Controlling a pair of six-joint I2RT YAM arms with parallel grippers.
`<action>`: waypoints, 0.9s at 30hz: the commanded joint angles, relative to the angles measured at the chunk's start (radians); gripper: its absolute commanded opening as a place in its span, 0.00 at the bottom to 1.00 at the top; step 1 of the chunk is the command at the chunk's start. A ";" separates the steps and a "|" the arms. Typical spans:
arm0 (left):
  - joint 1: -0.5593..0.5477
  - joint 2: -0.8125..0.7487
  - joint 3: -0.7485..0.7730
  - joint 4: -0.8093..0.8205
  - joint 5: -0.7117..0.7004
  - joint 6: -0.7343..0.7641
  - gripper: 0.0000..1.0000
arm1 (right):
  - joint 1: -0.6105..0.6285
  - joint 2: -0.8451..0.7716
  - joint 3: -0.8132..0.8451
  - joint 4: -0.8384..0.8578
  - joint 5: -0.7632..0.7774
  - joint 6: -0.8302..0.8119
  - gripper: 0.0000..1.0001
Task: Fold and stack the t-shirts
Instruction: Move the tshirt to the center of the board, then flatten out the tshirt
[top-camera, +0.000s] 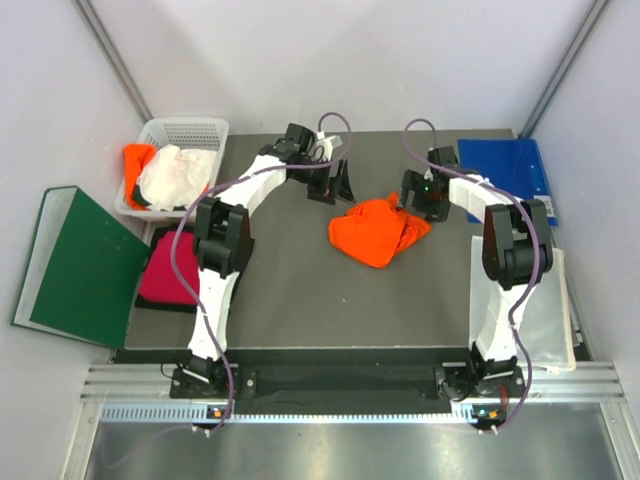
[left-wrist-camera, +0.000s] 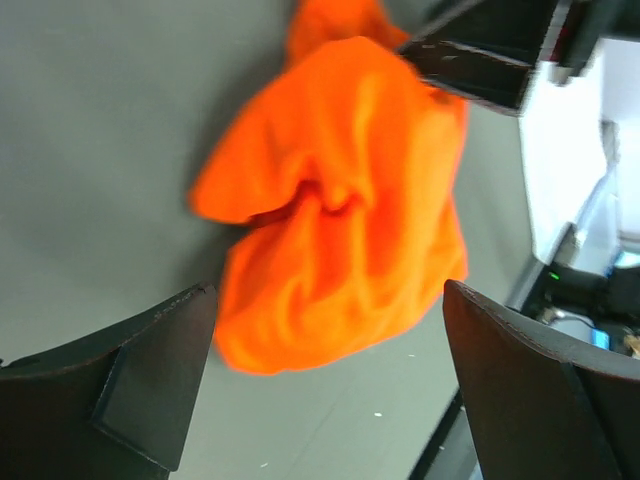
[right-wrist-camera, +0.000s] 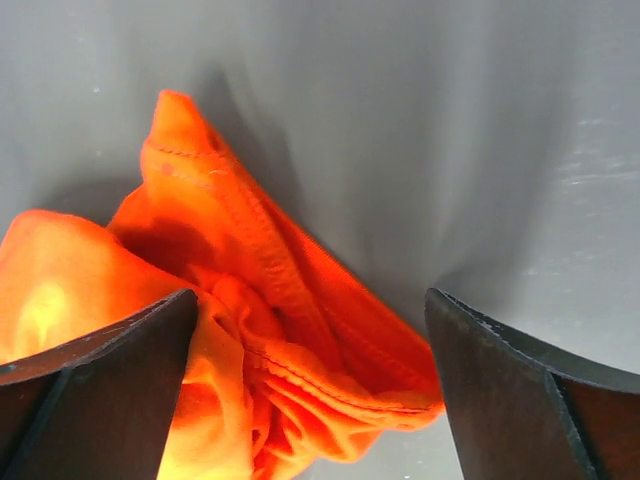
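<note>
A dark grey tabletop (top-camera: 300, 310) carries a bright orange t-shirt (top-camera: 378, 232), crumpled in a loose heap a little right of its middle and flanked by two robot arms. Far to the left of that shirt, off the tabletop's edge, a green binder (top-camera: 80, 260) stands tilted against the left wall. To the shirt's right and nearer the arm bases sits a pale translucent tray (top-camera: 562, 300); a blue folder (top-camera: 505, 165) lies beyond it, to the shirt's right and further back. Left of the shirt and further back stands a white basket (top-camera: 190, 132) holding a bunched white t-shirt (top-camera: 175, 175) with a second orange t-shirt (top-camera: 137, 160) draped over its left rim. Directly left of the bright orange shirt, behind the left arm, a magenta t-shirt (top-camera: 168, 270) rests on a black t-shirt (top-camera: 165, 304), of which only an edge shows. The left gripper (top-camera: 333, 185) hangs just beside the bright orange shirt's back-left edge, jaws spread wide with nothing in them; its wrist view looks past both fingers (left-wrist-camera: 150, 360) onto the heap. The right gripper (top-camera: 415, 200) sits at the shirt's right edge, jaws likewise apart, a folded hem lying between its fingers (right-wrist-camera: 500, 370) but not clamped.
</note>
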 joint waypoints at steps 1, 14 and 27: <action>-0.015 0.013 0.020 0.048 0.098 -0.018 0.99 | 0.013 -0.009 -0.007 0.026 -0.052 0.021 0.89; -0.015 0.024 0.017 -0.007 -0.017 0.008 0.99 | 0.021 -0.167 0.121 0.040 -0.047 0.030 0.00; 0.008 -0.016 -0.026 -0.012 -0.308 -0.031 0.99 | 0.203 -0.291 0.351 -0.096 -0.146 -0.155 0.00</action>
